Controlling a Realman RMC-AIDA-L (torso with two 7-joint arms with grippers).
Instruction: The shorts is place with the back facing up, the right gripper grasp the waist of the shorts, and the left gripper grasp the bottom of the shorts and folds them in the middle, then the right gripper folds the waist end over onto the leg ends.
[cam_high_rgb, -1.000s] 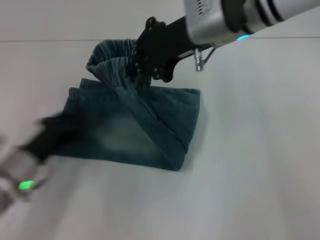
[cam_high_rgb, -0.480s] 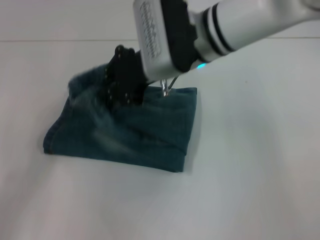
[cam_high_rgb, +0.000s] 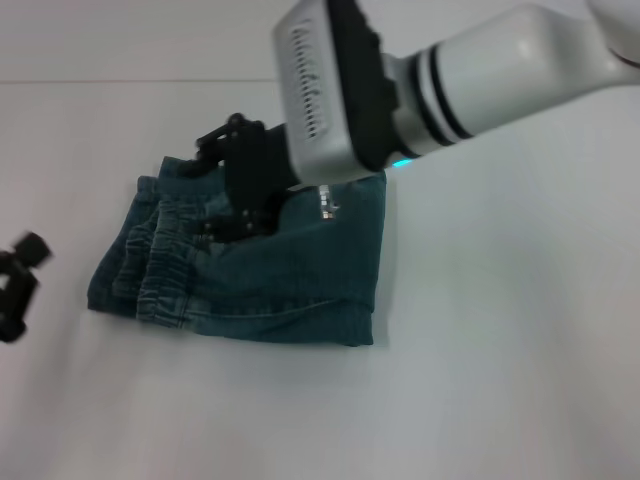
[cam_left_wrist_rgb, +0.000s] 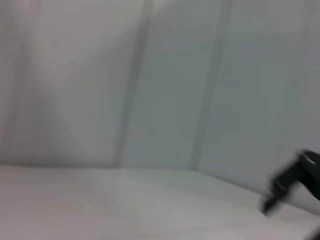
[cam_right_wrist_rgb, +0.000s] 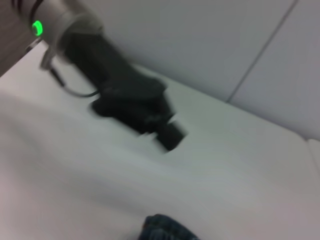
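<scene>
The shorts (cam_high_rgb: 255, 260) lie folded on the white table (cam_high_rgb: 500, 350), the waist (cam_high_rgb: 165, 255) laid over the leg ends. The right tool (cam_high_rgb: 225, 185) hovers above the shorts, fingers spread, gripping nothing. The left tool (cam_high_rgb: 18, 285) sits well clear beside the waist end; I cannot tell its opening.

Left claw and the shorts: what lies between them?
Only bare table; head view shows the left claw apart from the shorts.

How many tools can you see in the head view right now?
2. The right tool is over the folded shorts near the waist; the left tool sits at the table's left edge, partly cut off.
</scene>
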